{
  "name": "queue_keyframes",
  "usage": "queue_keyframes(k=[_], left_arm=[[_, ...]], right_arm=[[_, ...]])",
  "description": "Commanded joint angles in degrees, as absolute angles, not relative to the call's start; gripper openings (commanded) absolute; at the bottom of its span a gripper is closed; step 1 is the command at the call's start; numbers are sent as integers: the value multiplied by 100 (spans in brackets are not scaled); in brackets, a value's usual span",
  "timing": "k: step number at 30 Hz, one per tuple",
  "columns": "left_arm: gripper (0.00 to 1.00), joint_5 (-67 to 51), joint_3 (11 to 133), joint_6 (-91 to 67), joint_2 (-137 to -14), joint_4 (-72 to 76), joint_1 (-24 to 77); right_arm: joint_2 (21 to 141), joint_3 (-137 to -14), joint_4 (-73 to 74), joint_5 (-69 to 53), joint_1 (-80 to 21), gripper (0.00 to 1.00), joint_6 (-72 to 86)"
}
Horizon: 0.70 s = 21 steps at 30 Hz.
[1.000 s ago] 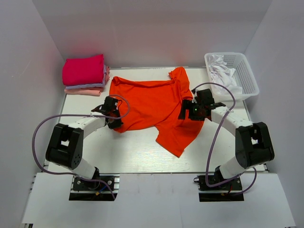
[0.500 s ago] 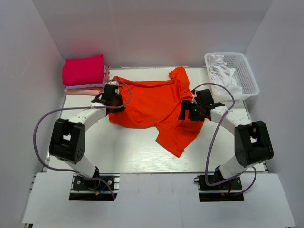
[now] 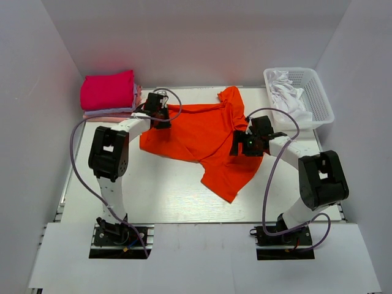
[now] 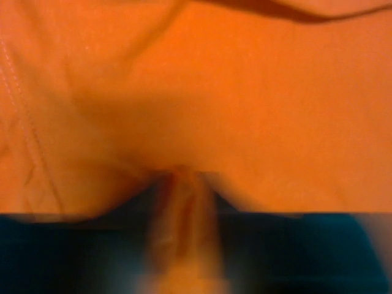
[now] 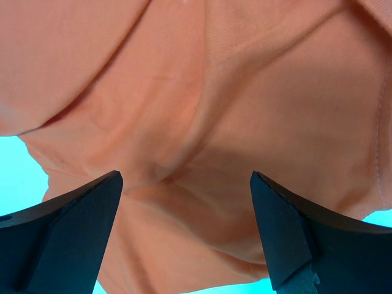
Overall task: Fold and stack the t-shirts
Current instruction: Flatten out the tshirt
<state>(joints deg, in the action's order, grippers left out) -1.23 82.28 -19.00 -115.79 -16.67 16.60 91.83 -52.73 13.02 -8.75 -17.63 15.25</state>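
white basket [image 3: 321,93] with white cloth [image 3: 286,90], perhaps shirts; right gripper [image 5: 185,177] wide over orange-red t-shirt [image 3: 196,136]; width of left gripper [image 3: 158,114] unclear

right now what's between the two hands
Only the orange-red t-shirt, lying loose between the left hand and the right hand; the top view shows it.

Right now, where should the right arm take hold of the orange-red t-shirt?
Grip the orange-red t-shirt at its near corner, where it narrows to a free point on the table. Come from the right with the right gripper, open fingers straddling the edge; the middle probably lies too flat.
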Motion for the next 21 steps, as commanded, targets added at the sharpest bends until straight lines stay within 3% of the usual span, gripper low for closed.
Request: queue_keyframes(k=[1,2,12,21], left_arm=[[86,-264,8482,-1635,-11426,-1854,1626],[100,-264,8421,-1635,-11260,-1854,1626],[100,1124,7315,-1932,-10284,-2136,1364],[100,116,5863,-2189,-9492,-1188,625]], right_arm=[[9299,-5502,1116,-861,-1749,90,1363],[9308,-5511,1134,-844,-1749,90,1362],[9255,-5686,1450,-615,-1749,90,1380],[9351,-5634,1406,-914,-1740,90,1301]])
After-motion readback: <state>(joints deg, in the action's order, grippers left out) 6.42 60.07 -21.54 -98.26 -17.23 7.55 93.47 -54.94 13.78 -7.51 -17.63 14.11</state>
